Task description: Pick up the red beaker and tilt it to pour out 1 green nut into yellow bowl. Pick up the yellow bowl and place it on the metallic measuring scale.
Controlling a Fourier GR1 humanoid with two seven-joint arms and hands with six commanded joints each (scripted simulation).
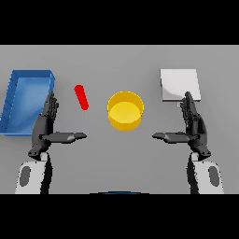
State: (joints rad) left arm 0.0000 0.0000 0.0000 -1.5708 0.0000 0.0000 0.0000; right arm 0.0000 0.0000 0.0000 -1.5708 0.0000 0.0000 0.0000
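The red beaker [81, 97] shows as a slim red shape on the table, left of centre and slanted. A yellow bowl [125, 110] stands in the middle; I see no nut in it. At the back right lies the metallic measuring scale [180, 84], a flat pale square. My left hand [46, 125] rests open below and left of the beaker, fingers straight, thumb pointing inward. On the right, my right hand [193, 125] is open too, just below the scale's near edge. Neither hand touches anything.
A blue tray [14, 100] with raised walls sits at the far left, right beside my left hand's fingertips.
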